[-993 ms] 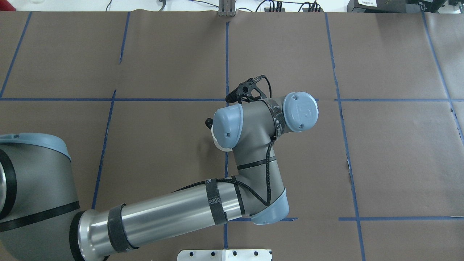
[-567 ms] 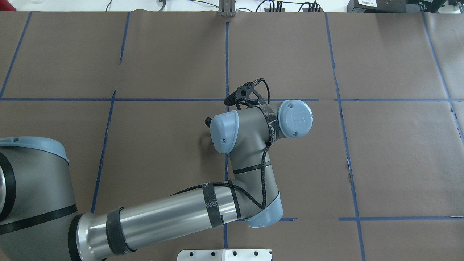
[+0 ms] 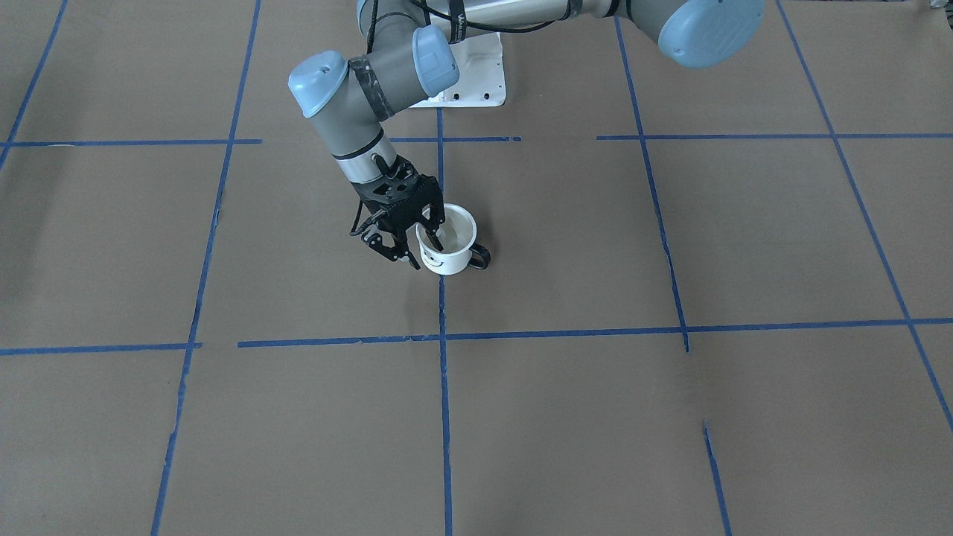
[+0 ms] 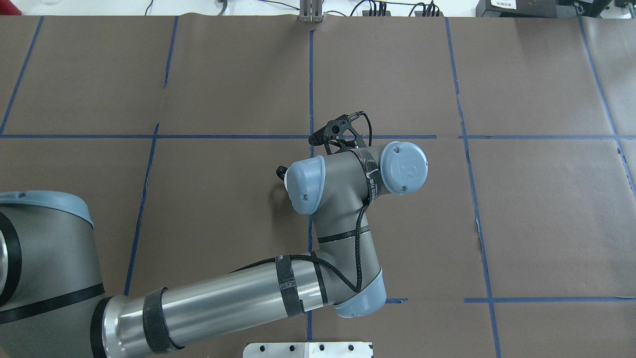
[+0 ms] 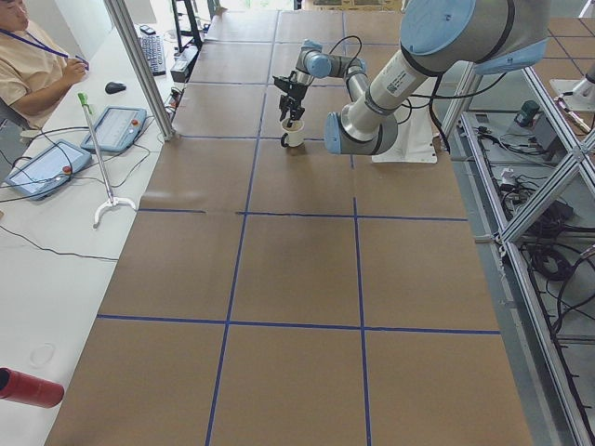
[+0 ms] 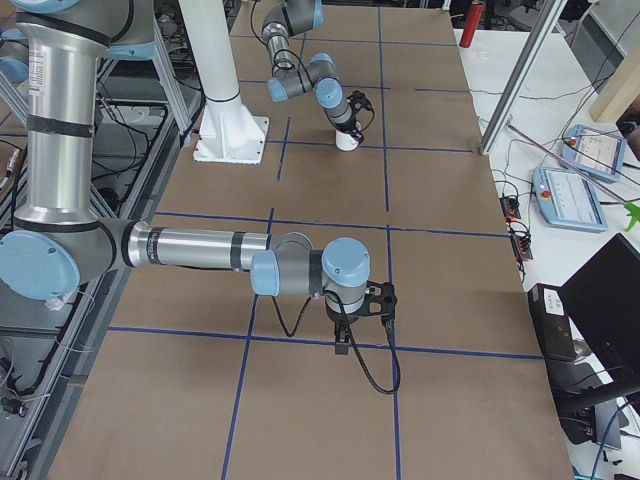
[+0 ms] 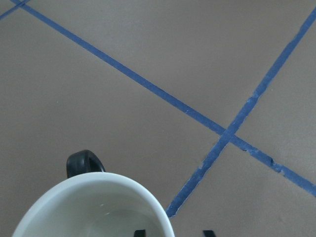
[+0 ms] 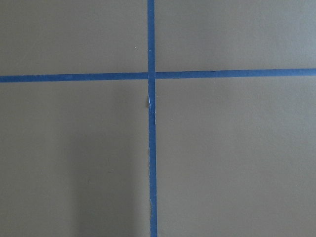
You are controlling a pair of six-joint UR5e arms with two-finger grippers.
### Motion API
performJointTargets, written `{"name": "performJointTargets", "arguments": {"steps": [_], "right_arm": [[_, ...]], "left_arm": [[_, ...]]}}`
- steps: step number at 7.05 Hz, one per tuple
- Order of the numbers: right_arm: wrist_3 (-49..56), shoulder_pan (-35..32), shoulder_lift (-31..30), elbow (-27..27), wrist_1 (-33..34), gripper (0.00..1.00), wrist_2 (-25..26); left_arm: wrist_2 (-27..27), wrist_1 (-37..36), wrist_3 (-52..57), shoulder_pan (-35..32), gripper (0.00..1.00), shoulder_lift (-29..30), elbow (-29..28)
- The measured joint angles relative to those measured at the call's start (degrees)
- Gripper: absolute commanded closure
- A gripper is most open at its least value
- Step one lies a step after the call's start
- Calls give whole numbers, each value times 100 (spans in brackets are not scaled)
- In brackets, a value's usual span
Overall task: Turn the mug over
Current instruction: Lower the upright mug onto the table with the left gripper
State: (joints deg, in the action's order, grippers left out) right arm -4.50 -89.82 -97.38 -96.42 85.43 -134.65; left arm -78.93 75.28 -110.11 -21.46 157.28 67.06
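Observation:
The white mug (image 3: pixel 445 257) stands upright, mouth up, near the table's middle, smiley face toward the front camera and black handle (image 3: pixel 480 257) on that view's right. My left gripper (image 3: pixel 423 247) reaches down and is opening at its rim, with one finger inside and one outside. The left wrist view shows the mug's open mouth (image 7: pixel 89 212) and handle (image 7: pixel 84 163). In the overhead view my wrist hides the mug except its handle (image 4: pixel 281 171). My right gripper (image 6: pixel 340 345) points down at the table far from the mug; it is open.
Brown paper with blue tape lines (image 3: pixel 442 335) covers the table. The white arm base plate (image 3: pixel 476 67) sits at the robot's edge. An operator (image 5: pixel 28 65) and tablets (image 5: pixel 116 125) are beside the table's far side.
My left wrist has moved a little left and back toward the robot. The mug's white body, sticking out under the wrist a second ago, is now almost hidden, and its handle has shifted slightly.

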Motion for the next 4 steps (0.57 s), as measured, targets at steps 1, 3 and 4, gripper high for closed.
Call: {"name": "performJointTargets", "arguments": {"steps": [1,3,4], "right_arm": [[-2,0,0,0,0,0,0],[1,0,0,0,0,0,0],[2,0,0,0,0,0,0]], "left_arm": [[0,-115,89,1,0,-5,196],[-18,-662,302,-17,0,-10,869],[-28,-836,463,-89,0,-88,1160]]}}
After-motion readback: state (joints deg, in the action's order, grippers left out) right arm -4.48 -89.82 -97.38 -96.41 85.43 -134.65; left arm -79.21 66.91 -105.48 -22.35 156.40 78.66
